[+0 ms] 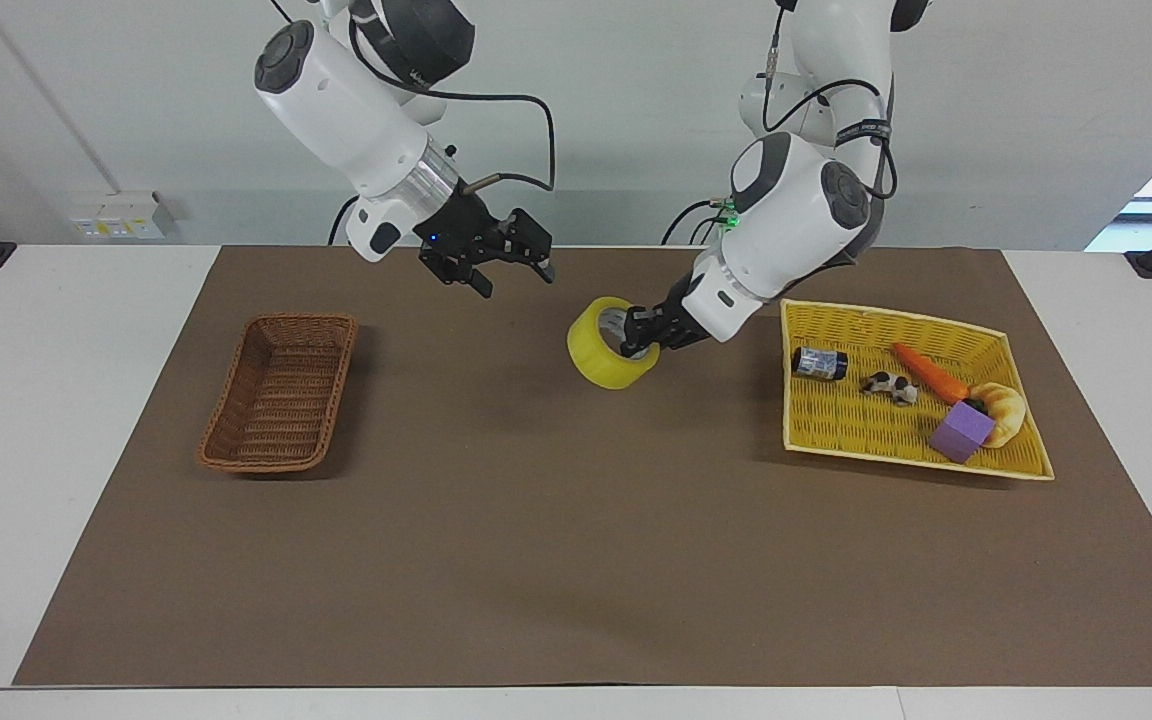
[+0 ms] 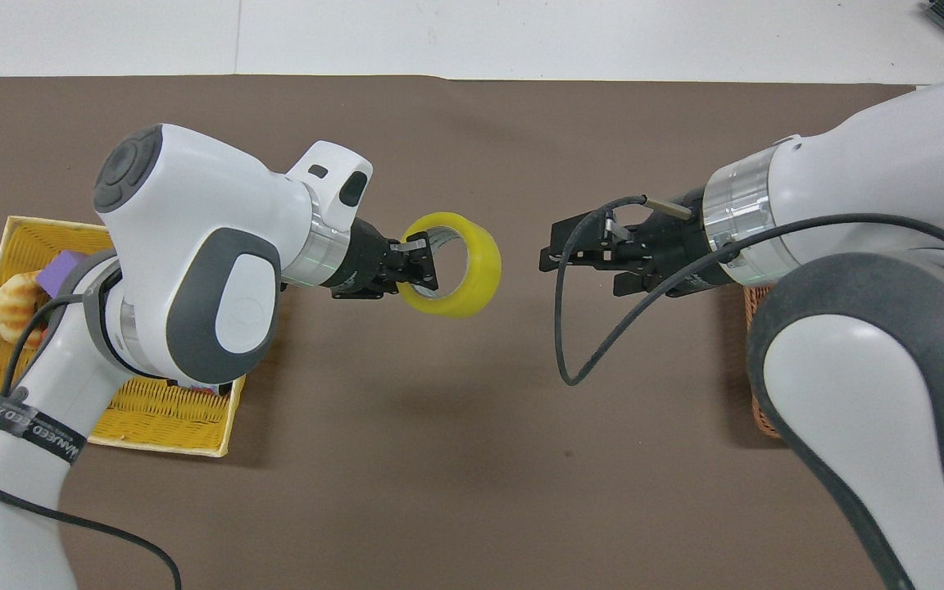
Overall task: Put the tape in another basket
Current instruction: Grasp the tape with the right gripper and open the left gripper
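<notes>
The yellow tape (image 1: 608, 355) hangs in the air over the brown mat's middle. My left gripper (image 1: 639, 340) is shut on the tape's rim and holds it tilted; the tape (image 2: 457, 270) and left gripper (image 2: 415, 264) show in the overhead view too. My right gripper (image 1: 513, 277) is open and raised over the mat, facing the tape with a gap between them; it also shows in the overhead view (image 2: 558, 262). The brown wicker basket (image 1: 281, 390) sits empty toward the right arm's end of the table; in the overhead view only its edge (image 2: 755, 401) shows under the right arm.
A yellow tray basket (image 1: 1021, 460) at the left arm's end holds a small can (image 1: 820, 362), a black-and-white toy (image 1: 891, 386), a carrot (image 1: 931, 372), a purple block (image 1: 961, 430) and a bread roll (image 1: 1004, 410). A brown mat (image 1: 536, 560) covers the table.
</notes>
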Controlling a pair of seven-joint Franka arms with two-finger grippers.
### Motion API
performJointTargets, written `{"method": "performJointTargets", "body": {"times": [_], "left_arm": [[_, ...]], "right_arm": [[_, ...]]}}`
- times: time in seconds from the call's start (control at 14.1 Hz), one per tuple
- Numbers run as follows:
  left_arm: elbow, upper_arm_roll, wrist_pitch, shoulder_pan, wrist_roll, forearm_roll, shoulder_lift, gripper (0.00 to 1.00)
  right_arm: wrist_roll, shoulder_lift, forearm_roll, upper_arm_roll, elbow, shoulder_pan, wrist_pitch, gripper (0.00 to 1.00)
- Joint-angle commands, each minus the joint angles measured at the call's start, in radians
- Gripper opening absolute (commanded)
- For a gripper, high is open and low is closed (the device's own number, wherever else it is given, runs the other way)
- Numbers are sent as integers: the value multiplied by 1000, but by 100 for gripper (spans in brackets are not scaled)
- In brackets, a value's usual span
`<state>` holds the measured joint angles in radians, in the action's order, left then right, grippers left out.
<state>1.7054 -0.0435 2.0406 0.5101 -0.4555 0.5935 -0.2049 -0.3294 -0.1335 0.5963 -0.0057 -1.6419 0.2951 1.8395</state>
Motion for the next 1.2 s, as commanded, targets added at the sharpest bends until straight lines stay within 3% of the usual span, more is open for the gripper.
{"method": "performJointTargets", "body": {"times": [0.0, 0.42, 0.57, 0.64, 0.78, 0.85, 0.92, 0.99, 1.13], "left_arm": [[16, 13, 6, 51, -61, 17, 56, 0], [3, 11, 65, 39, -98, 42, 68, 0], [3, 11, 99, 50, -114, 42, 68, 0], [3, 10, 116, 53, -126, 40, 67, 0], [3, 10, 125, 53, -126, 40, 67, 0], [3, 10, 125, 53, -126, 40, 65, 8], [3, 11, 127, 53, -124, 38, 65, 42], [0, 11, 131, 53, -126, 35, 65, 99], [0, 10, 135, 53, -144, 37, 71, 100]], "right_arm": [[67, 8, 37, 3, -27, -16, 14, 100], [148, 9, 46, 3, -50, -19, 14, 100], [138, 8, 46, 3, -49, -21, 9, 72], [136, 11, 46, 1, -50, -19, 6, 72], [127, 9, 46, 1, -50, -21, 6, 52], [125, 9, 46, 1, -49, -21, 4, 41], [119, 9, 46, 1, -49, -21, 4, 32], [115, 9, 46, 1, -49, -21, 3, 29], [115, 8, 46, 1, -49, -21, 4, 28]]}}
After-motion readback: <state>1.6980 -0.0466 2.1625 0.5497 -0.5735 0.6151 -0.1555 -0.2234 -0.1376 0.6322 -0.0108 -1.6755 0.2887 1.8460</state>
